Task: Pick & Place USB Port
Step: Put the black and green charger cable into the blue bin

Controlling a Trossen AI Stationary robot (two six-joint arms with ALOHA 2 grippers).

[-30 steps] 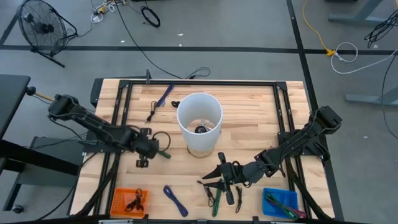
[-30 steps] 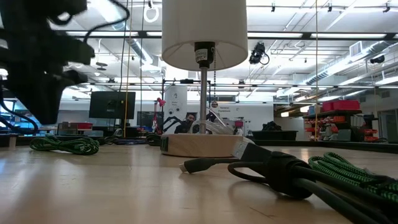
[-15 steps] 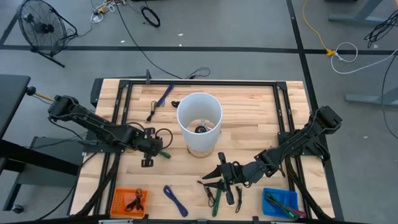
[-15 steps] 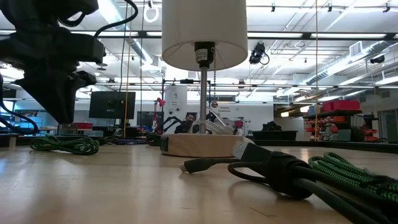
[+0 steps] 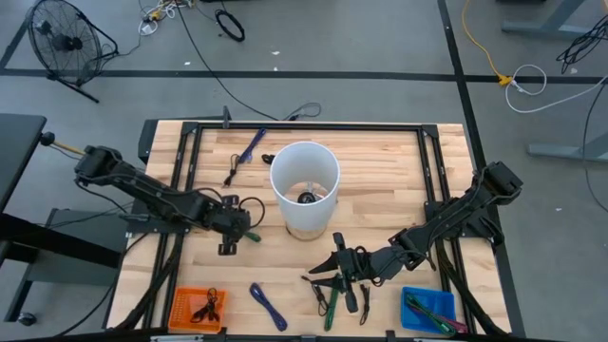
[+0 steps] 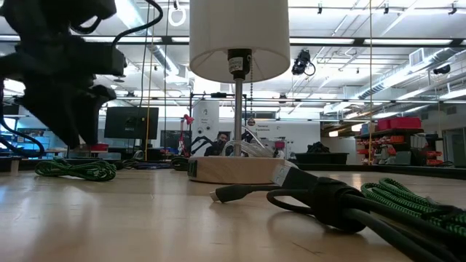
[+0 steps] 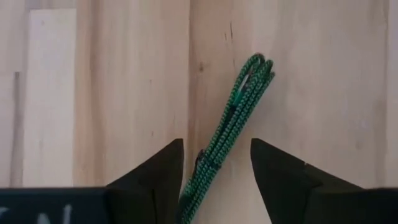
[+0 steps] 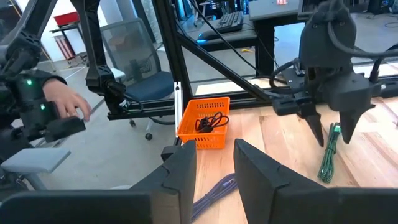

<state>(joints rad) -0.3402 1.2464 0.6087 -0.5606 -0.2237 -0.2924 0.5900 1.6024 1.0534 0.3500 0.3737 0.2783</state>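
Observation:
A green braided USB cable (image 7: 235,118), folded into a narrow bundle, lies flat on the wooden table (image 5: 380,171) left of the lamp. My left gripper (image 7: 216,171) hangs over it, pointing steeply down and open, one finger on each side of the bundle's near end, touching nothing that I can see. The right wrist view shows the same gripper (image 8: 333,134) with its two tips spread beside the cable (image 8: 328,154). My right gripper (image 5: 338,269) waits near the table's front, level and open, above a tangle of black and green cables (image 5: 332,296).
A lamp with a white shade (image 5: 304,179) stands on a wooden base at the table's middle. An orange basket (image 5: 198,306) holding a cable sits at front left and a blue tray (image 5: 427,310) at front right. A purple cable (image 5: 268,306) lies between them. A person's hand (image 8: 69,104) shows beyond the table.
My left gripper has tipped a little further down and edged toward the green cable. The cable has stayed where it was.

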